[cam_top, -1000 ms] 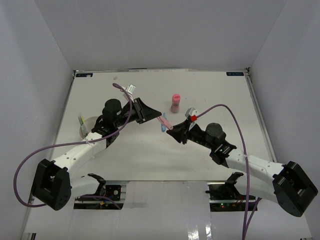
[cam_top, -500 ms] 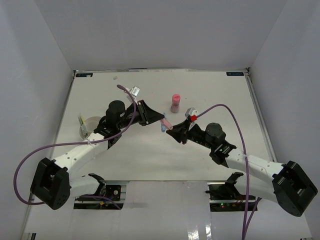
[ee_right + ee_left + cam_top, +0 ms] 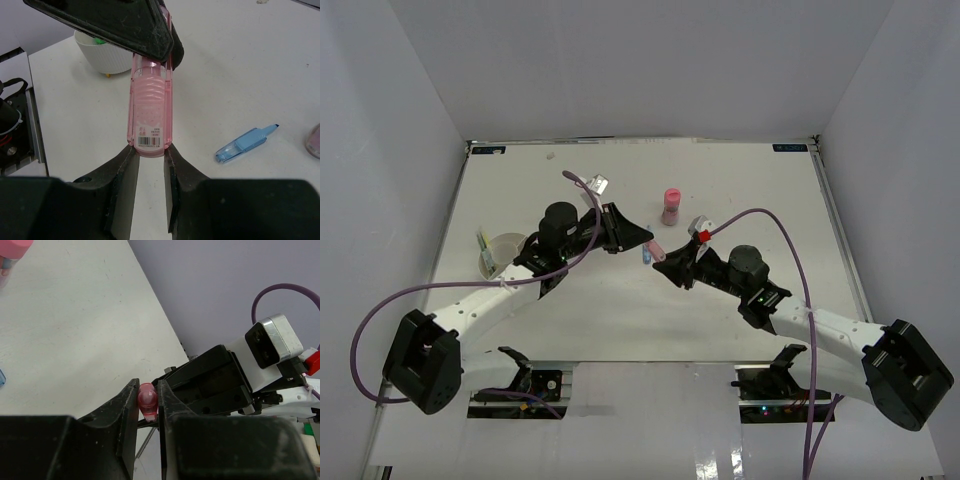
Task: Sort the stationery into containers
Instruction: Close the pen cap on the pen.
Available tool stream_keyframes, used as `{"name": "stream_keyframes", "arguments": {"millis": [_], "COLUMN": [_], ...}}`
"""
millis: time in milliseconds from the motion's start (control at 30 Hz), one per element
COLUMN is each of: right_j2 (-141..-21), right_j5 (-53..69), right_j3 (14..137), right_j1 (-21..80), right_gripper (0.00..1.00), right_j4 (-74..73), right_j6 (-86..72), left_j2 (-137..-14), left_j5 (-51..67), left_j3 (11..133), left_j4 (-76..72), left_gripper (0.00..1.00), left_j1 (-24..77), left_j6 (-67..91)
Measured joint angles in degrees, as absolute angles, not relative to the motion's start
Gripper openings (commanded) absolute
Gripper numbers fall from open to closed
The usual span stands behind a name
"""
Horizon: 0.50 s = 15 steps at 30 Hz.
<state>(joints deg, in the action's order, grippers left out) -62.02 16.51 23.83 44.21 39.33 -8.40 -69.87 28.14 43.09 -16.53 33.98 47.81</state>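
White counter (image 3: 750, 190), grey walls on three sides. Item one: pink highlighter (image 3: 150, 115), mid-frame, held at both ends. My left pincer (image 3: 646, 238) is clamped on the far tip and my right pincer (image 3: 663, 262) is closed on the labelled end. I judge this a handover, bound for the cup (image 3: 512, 240) at left. Blue pen (image 3: 247, 144) lies just beside on the counter; pink cylinder (image 3: 671, 205) stands upright above centre.

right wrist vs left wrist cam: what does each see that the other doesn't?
Right wrist only: the white cup with something green inside, and the barcode label on the pink highlighter. Left wrist only: the right arm's camera housing and the purple cable. Both: the pink highlighter, clamped between the left fingers at one end and the right fingers at the other.
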Motion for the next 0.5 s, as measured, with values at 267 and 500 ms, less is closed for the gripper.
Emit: {"name": "stream_keyframes", "arguments": {"millis": [267,500], "right_j2": [-62.0,-62.0], "right_j5": [16.5,16.2], "right_j3": [23.8,24.4], "right_j1": [43.9,43.9], "right_gripper": [0.08,0.08], "right_j4": [37.7,35.3], "right_j6": [-8.4,-7.8], "left_j2": [-71.1,-71.5], "left_j5": [25.5,23.5], "left_j3": [43.6,43.6], "left_j4": [-16.7,-16.7], "left_gripper": [0.00,0.00], "left_j1": [35.9,37.1], "left_j6": [46.3,45.1]}}
